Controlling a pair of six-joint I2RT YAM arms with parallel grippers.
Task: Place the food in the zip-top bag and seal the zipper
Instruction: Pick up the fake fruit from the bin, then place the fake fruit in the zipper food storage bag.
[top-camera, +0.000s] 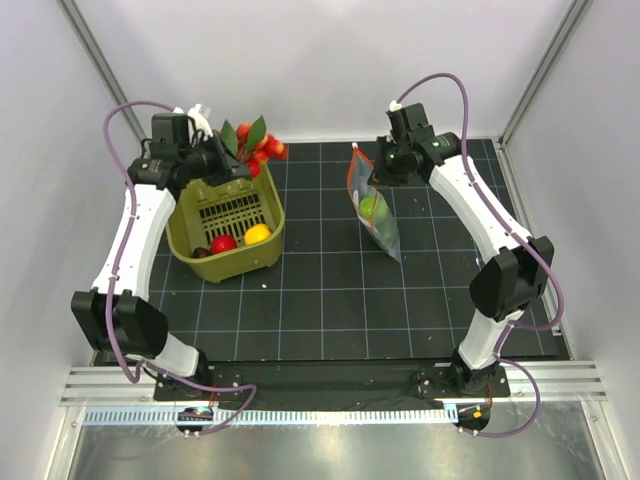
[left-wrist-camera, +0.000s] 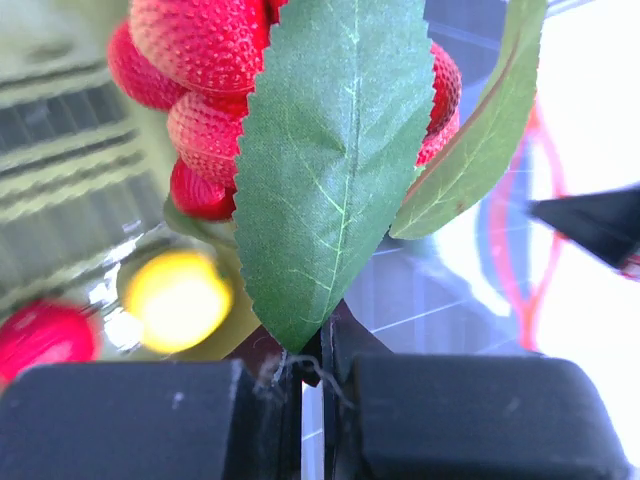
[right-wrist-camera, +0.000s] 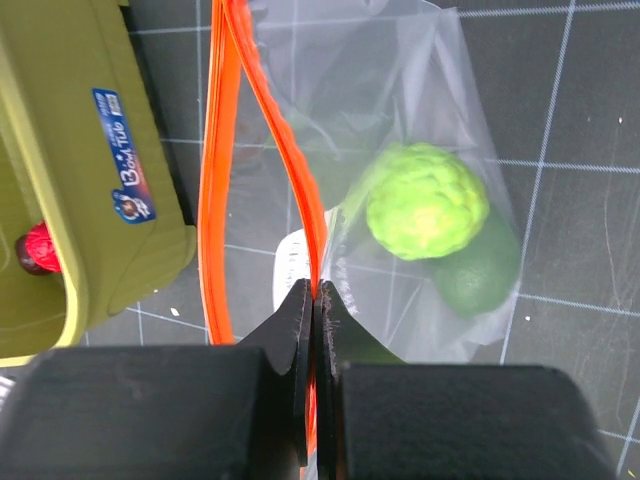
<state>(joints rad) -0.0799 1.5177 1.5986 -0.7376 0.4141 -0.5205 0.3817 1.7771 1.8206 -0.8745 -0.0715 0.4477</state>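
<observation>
The bag (right-wrist-camera: 380, 80) is thin clear plastic film, glossy and creased, and its zipper (right-wrist-camera: 222, 150) is a smooth red-orange plastic strip. The bumpy green ball (right-wrist-camera: 427, 200) looks matt and knobbly, the darker green fruit (right-wrist-camera: 480, 275) smoother. The leaf (left-wrist-camera: 330, 170) looks like matt cloth with fine veins; the berries (left-wrist-camera: 205, 40) are red and finely pebbled. The yellow ball (left-wrist-camera: 178, 300) shines. The basket (right-wrist-camera: 90, 250) is smooth olive plastic bearing a glossy blue sticker (right-wrist-camera: 125, 155). The mat (top-camera: 330, 290) is matt black; the rail (top-camera: 330, 380) is pale brushed metal.
</observation>
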